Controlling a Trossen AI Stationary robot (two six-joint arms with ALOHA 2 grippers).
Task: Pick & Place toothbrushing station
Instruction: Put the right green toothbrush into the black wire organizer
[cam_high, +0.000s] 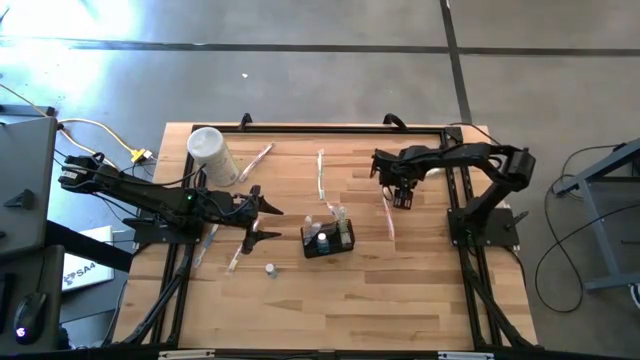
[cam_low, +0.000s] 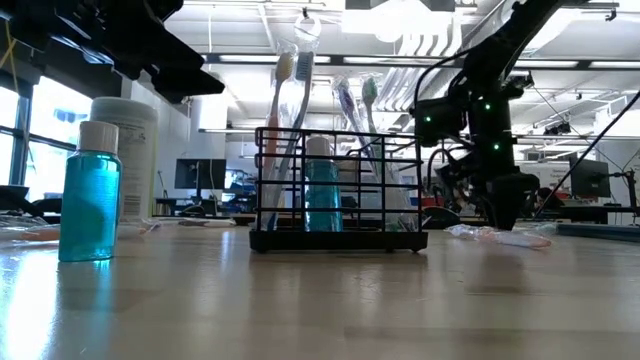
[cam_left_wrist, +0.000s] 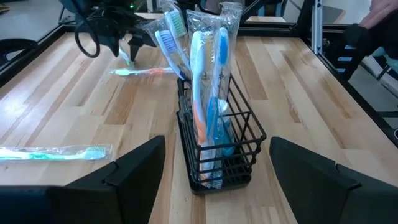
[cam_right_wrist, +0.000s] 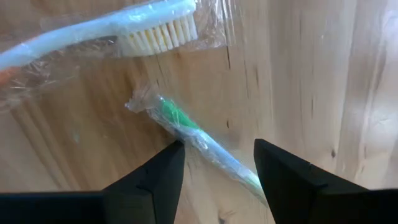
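Black wire holder (cam_high: 328, 238), mid-table: light, stiff; I would grip its rim. Left gripper (cam_high: 262, 222) beside it, open, empty. Right gripper (cam_right_wrist: 217, 163) spread above a wrapped toothbrush (cam_right_wrist: 186, 127).

Two dark jointed arms — black cables, small green lights, blunt matte-black fingers (cam_left_wrist: 311, 174).

Left gripper (cam_high: 268, 222): wire holder (cam_high: 328, 240) just ahead of the fingertips, wrapped toothbrushes (cam_left_wrist: 205, 74) upright inside, canister (cam_high: 212, 155) behind and to one side. Right gripper (cam_high: 402, 197): directly over a wrapped toothbrush (cam_right_wrist: 199, 140) flat on the table (cam_high: 400, 300), possibly touching; second wrapped brush (cam_right_wrist: 124, 31) just beyond.
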